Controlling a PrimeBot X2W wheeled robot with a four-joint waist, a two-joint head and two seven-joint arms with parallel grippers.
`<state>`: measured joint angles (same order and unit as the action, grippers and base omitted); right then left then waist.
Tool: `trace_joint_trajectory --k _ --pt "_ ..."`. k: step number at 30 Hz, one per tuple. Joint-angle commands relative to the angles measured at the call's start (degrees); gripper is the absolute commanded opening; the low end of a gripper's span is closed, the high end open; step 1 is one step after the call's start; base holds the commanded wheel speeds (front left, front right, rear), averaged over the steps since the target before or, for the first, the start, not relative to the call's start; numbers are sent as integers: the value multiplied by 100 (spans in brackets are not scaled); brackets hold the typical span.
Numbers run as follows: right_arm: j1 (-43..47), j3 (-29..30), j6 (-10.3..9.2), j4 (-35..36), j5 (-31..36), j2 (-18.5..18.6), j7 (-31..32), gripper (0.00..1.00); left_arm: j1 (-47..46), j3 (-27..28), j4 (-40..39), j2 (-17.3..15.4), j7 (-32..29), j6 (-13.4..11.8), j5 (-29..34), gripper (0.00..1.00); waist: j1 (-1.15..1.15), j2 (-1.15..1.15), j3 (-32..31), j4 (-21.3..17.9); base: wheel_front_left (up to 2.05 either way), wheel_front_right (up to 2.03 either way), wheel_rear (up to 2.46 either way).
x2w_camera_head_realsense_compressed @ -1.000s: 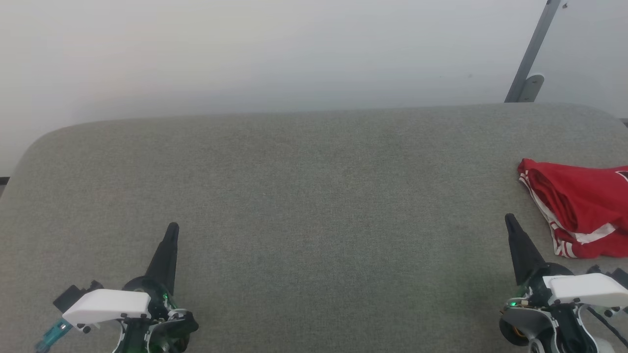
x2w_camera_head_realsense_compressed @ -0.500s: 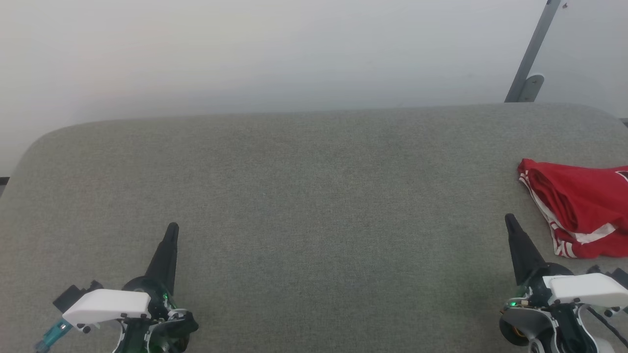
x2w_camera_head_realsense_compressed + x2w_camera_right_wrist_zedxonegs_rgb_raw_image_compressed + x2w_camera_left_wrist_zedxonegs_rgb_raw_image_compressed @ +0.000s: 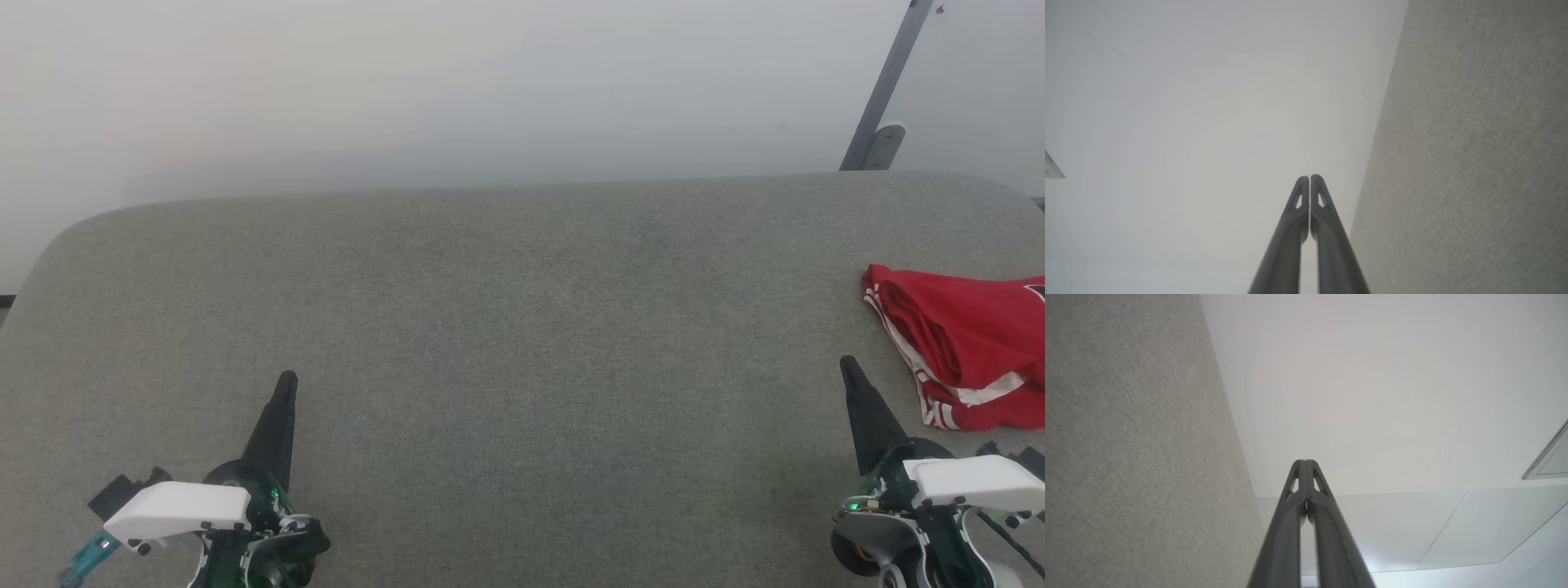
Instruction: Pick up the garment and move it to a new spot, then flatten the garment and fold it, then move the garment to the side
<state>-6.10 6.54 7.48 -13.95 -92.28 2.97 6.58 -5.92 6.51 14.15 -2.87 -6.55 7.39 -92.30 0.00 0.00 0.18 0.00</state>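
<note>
The garment (image 3: 967, 347), a bright red jersey with white panels and red-and-white striped trim, lies folded at the right edge of the grey cushioned surface (image 3: 522, 327), partly cut off by the head view's border. My right gripper (image 3: 847, 364) is shut and empty, its tips a short way left of and below the jersey, apart from it. In the right wrist view the right gripper (image 3: 1309, 178) has its fingers pressed together against a pale wall. At the lower left my left gripper (image 3: 286, 379) is shut and empty; the left wrist view shows the left gripper (image 3: 1303, 462) with fingers closed.
The grey surface has rounded corners, and its far edge meets a plain white wall (image 3: 457, 90). A grey metal bracket (image 3: 886, 98) slants up the wall at the upper right.
</note>
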Motion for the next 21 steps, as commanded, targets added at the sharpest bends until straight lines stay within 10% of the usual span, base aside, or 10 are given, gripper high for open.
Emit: trace_joint_trajectory --k 1,21 --pt "-33 -2 2 -18 -24 -21 12 0 -60 17 -21 15 -19 18 -19 0 0 0 0 0 0 0 0" --pt "-33 -2 2 -18 -25 -21 11 0 -59 16 -21 15 -18 17 -20 0 0 0 0 0 0 0 0"
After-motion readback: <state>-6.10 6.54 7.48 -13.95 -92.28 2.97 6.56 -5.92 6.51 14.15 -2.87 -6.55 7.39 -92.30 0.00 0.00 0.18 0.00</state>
